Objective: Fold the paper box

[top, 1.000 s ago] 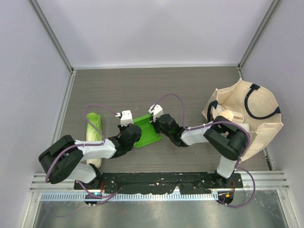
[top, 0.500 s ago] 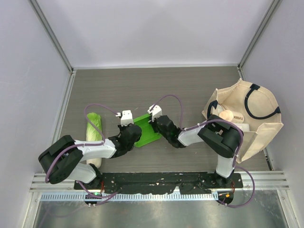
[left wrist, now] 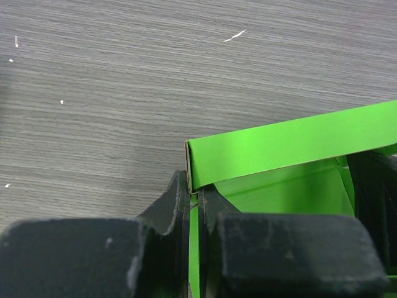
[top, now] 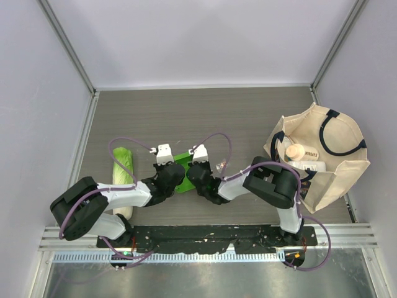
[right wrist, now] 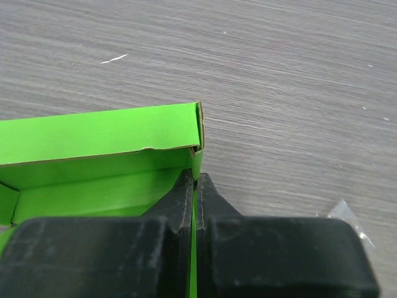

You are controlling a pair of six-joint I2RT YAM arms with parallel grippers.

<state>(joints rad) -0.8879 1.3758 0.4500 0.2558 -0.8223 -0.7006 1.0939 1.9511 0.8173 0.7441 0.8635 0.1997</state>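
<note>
A grey table (top: 186, 118) bears paper box (top: 181, 162), cabbage (top: 123, 164) and tote bag (top: 347, 167).

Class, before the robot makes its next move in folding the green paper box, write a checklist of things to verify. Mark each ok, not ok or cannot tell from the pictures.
1. Grip: left claw shut on a side wall of the paper box: ok.
2. Grip: right claw shut on the opposite side wall: ok.
3. Far wall raised between the two gripped corners: ok.
4. Near wall folded up: cannot tell, the claws hide it.
5. Space: cabbage apart from the box: ok.
6. Space: bag apart from the box: ok.
</note>
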